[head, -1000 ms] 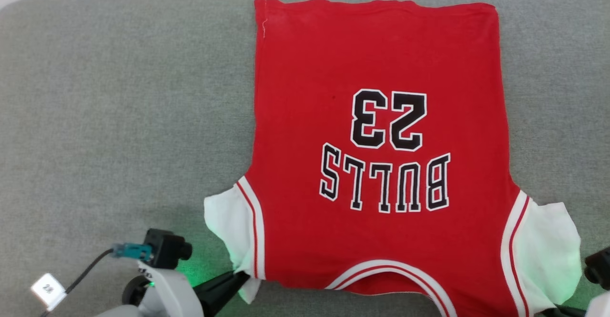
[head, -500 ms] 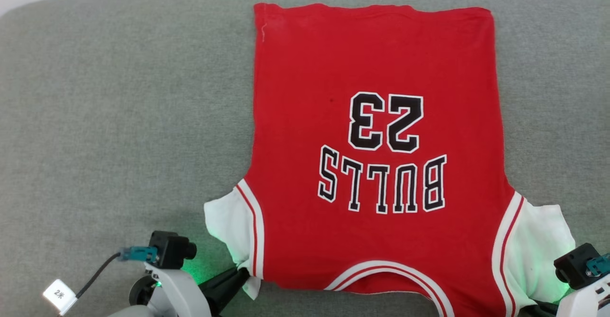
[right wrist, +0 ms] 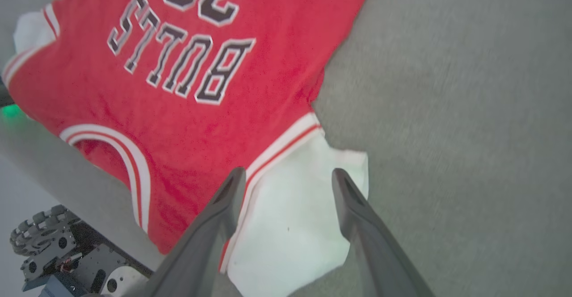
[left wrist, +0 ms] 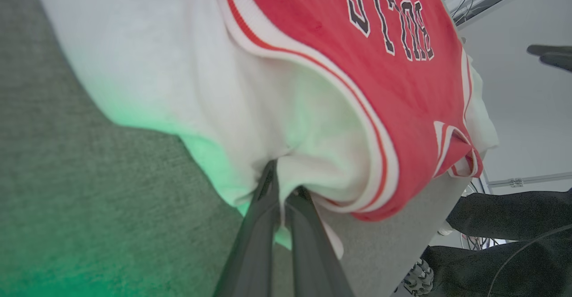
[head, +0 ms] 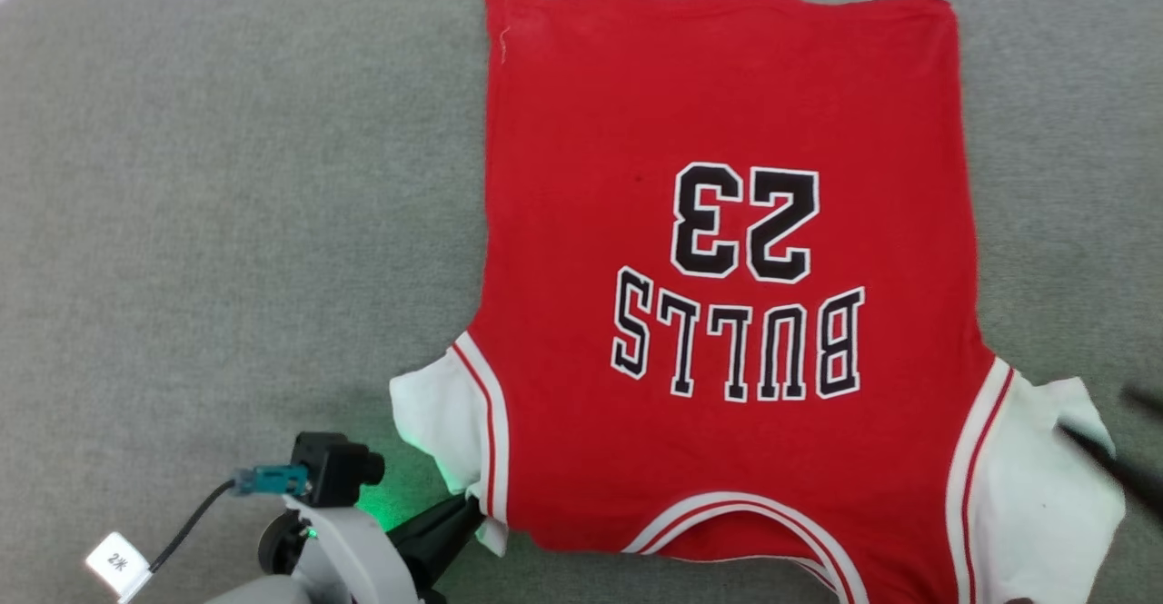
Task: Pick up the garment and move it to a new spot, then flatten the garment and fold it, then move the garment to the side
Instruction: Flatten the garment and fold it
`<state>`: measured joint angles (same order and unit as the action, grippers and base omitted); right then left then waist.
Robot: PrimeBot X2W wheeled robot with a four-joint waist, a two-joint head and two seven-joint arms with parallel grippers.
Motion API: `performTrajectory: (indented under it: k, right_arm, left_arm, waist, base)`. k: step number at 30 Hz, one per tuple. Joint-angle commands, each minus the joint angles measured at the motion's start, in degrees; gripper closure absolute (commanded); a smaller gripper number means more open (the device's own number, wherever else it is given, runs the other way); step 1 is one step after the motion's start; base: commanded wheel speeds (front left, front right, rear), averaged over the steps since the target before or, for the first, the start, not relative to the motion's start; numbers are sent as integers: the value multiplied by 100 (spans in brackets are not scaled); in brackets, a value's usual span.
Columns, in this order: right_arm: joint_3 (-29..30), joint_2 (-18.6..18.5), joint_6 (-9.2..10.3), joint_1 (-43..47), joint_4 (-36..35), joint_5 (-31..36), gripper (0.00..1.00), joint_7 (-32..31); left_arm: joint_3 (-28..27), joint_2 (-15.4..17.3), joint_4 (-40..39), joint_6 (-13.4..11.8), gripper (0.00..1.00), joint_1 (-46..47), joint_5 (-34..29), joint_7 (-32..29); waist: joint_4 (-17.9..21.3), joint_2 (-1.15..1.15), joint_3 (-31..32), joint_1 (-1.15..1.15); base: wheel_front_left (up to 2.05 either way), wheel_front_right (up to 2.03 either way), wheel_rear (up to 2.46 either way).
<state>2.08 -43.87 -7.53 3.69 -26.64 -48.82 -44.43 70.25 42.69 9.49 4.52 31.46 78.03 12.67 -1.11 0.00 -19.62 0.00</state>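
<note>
On your left, the left claw [left wrist: 279, 185] is clamped tight on the near edge of the white left sleeve [head: 436, 413] of the garment [head: 727, 222]. The garment lies spread flat on the grey tabletop [head: 227, 222], lettering up and collar toward you. On your right, the right claw [right wrist: 288, 176] is spread wide and grips nothing, poised over the white right sleeve [right wrist: 295, 225]; it does not touch the cloth.

Head view looks straight down; both wrist views sit low and close, sharing the garment [head: 718, 113].
</note>
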Motion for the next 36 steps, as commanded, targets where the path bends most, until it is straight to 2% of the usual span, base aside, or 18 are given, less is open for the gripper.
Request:
performTrajectory:
  k: [1, 4, 8, 14, 19, 24, 28, 32, 35, 36]
  right_arm:
    - [128, 26, 9, -218, -58, -20, 0, -61]
    - [351, 17, 9, -1015, 27, 103, 0, -184]
    - [136, 234, 9, -2517, 875, 332, 0, -224]
    - [-732, 415, 9, -4870, 2906, 1140, 0, -364]
    - [-1314, 592, 10, -6278, 4683, 1696, 0, -684]
    - [-1565, 700, 9, -7117, 5927, 2053, 0, -877]
    - [-1463, 916, 9, -7522, 6763, 2133, 0, -1219]
    - [-1691, 971, 9, -7585, 7191, 2353, 0, -1567]
    - [-1812, 947, 9, -7593, 7305, 2369, 0, -1593]
    - [-1868, 939, 9, -7565, 7309, 2322, 5, -1602]
  left_arm:
    - [43, -193, 22, -48, 100, 44, -35, -33]
    - [41, -286, -73, -56, 100, 180, -152, -53]
    - [63, -419, -144, -13, 100, 391, -306, -128]
    - [43, -646, -61, 43, 100, 651, -445, -139]
    - [67, -834, 121, 112, 100, 746, -502, -132]
    - [103, -1010, 276, 176, 100, 828, -543, -110]
    - [124, -1040, 378, 199, 100, 851, -564, -93]
    - [87, -1081, 465, 207, 100, 859, -565, -20]
    - [66, -1102, 507, 211, 100, 860, -569, 13]
    - [59, -1108, 518, 216, 100, 860, -570, 24]
  waist:
    - [-91, 0, -96, 0]
    - [-238, 0, -263, 0]
    - [-515, 0, -529, 0]
    - [-908, 0, -944, 0]
    - [-1171, 0, -1180, 0]
    - [-1434, 0, -1371, 0]
    - [-1493, 0, -1517, 0]
    - [-1469, 0, -1581, 0]
    - [-1433, 0, -1582, 0]
    - [-1419, 0, -1570, 0]
  base:
    - [0, 0, 0]
    - [0, 0, 0]
    - [0, 0, 0]
    - [0, 0, 0]
    - [0, 0, 0]
    - [0, 0, 0]
    - [0, 0, 0]
    - [0, 0, 0]
    - [0, 0, 0]
    - [0, 0, 0]
